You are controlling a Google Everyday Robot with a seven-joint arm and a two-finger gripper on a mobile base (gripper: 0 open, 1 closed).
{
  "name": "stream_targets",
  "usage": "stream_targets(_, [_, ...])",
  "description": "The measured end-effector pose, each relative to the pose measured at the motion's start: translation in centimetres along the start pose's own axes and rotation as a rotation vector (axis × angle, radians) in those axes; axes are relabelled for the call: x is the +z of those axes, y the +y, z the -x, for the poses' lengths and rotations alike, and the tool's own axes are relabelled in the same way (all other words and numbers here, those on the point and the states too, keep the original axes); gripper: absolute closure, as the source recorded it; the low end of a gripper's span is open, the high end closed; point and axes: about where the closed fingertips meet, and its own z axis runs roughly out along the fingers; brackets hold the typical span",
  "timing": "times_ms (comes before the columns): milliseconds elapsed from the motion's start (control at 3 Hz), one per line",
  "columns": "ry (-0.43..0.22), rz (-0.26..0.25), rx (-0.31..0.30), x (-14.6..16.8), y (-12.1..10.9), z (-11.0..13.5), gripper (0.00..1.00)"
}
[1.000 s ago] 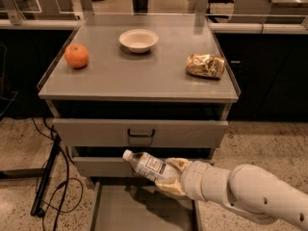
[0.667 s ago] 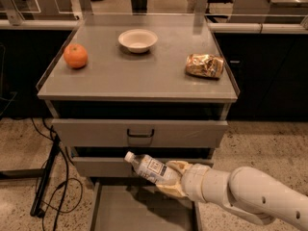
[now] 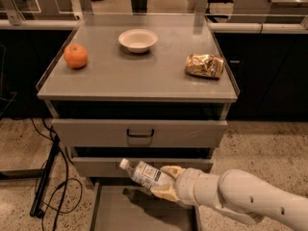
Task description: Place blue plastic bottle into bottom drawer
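Grey metal cabinet (image 3: 144,81) seen from the front and from above; on its flat top, an orange (image 3: 75,56) at the left, a pale bowl (image 3: 138,40) toward the back middle, a crumpled gold foil bag (image 3: 204,65) at the right, all three well apart. Under the top, a drawer front with a dark handle (image 3: 140,133); beneath that, a second, plainer drawer front (image 3: 96,167); lowest of all, the bottom drawer (image 3: 115,215), pulled out toward the camera, flat grey floor bare but for a dark shadow.

White arm (image 3: 250,198) reaching in from the lower right; at its end the gripper (image 3: 166,183), cream-coloured fingers (image 3: 172,170) closed round the lower part of the blue plastic bottle (image 3: 143,173). Bottle clear, with white cap and white-and-blue label; tilted, cap end up and to the left, base hidden in the grip; held in the air above the open bottom drawer, just in front of the second drawer front; touching neither floor nor side walls, as far as can be told. Shadow of bottle and gripper on the drawer floor just below.

Black cables (image 3: 48,177) trailing over the speckled floor (image 3: 269,148) to the left of the cabinet.
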Motion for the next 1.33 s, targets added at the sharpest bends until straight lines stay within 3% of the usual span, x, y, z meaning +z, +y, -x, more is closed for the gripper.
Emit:
stream_targets(667, [0.062, 0.014, 0.042, 5.8, 1.5, -7.0, 1.00])
stream_targets(1333, [0.076, 0.044, 0.127, 11.2, 1.2, -14.1, 1.00])
